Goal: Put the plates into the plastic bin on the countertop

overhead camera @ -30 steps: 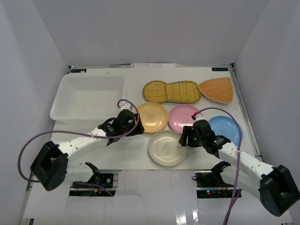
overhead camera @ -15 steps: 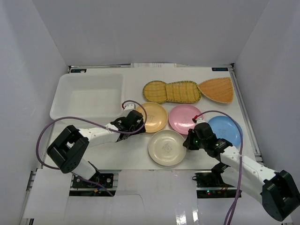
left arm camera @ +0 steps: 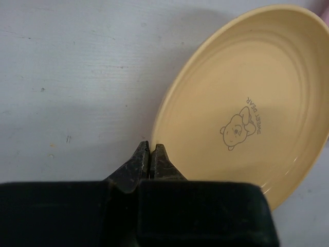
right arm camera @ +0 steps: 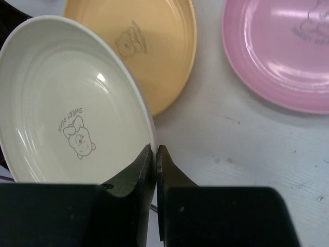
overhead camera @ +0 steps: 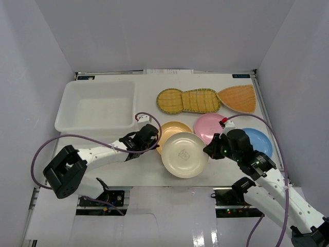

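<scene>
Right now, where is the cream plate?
Top view, near centre: the cream plate is pinched at its right rim by the right gripper, overlapping the peach-orange plate.

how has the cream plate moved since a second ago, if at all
Yes: the cream plate has shifted toward the unmoved oval straw tray, now overlapping the peach plate.
</scene>
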Motion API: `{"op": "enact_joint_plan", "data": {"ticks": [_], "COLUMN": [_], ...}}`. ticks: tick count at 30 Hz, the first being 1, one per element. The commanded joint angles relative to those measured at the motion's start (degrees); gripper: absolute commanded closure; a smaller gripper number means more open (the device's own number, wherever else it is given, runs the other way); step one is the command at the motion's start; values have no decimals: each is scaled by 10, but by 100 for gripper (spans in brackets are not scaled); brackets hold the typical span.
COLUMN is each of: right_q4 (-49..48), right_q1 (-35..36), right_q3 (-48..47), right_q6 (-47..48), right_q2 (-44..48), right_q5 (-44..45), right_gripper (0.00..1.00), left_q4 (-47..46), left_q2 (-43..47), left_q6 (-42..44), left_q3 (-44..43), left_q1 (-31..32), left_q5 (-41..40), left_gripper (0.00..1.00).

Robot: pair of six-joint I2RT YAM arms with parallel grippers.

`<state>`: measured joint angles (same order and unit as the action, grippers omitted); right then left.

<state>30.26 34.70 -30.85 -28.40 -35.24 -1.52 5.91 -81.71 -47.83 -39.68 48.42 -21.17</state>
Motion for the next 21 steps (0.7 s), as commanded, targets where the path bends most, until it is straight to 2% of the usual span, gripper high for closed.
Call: {"op": "enact_joint_plan", "data": {"ticks": [1, 6, 9, 11, 12, 13, 14, 15, 18, 19, 21], "right_q4": [-1, -28, -57, -85, -91, -105, -113, -128, -155, -161, -186], "right_q1": [3, 3, 2, 3, 3, 3, 3, 3, 3, 4, 6], "right_q3": [-98, -172, -185, -185, -187, -188, -188, -187, -185, -186, -189], "right_q6": [23, 39, 39, 35, 35, 38, 38, 39, 37, 38, 40], "right_q2": [36, 34, 19, 13, 9, -4, -13, -32, -67, -87, -115], "right_q5": [-34, -35, -62, -70, -76, -79, -81, -91, -102, -106, -97], "right_gripper": [92, 92, 92, 92, 92, 92, 92, 92, 92, 92, 92], "left_q4": [25, 94, 140, 159, 161, 159, 153, 148, 138, 136, 134], "left_q2": [101, 216, 237, 236, 234, 226, 218, 195, 145, 113, 83], "left_q6": [1, 41, 99, 137, 148, 154, 158, 156, 144, 142, 138], "left_q3": [-4, -84, -157, -194, -198, -200, -199, -194, -197, -206, -213], "left_q1": [14, 13, 6, -27, -52, -122, -167, -260, -402, -420, -454], "left_q5": [-10, -89, -167, -187, -176, -150, -113, -35, 65, 94, 100], "left_gripper": [100, 100, 100, 100, 100, 100, 100, 100, 100, 100, 100]}}
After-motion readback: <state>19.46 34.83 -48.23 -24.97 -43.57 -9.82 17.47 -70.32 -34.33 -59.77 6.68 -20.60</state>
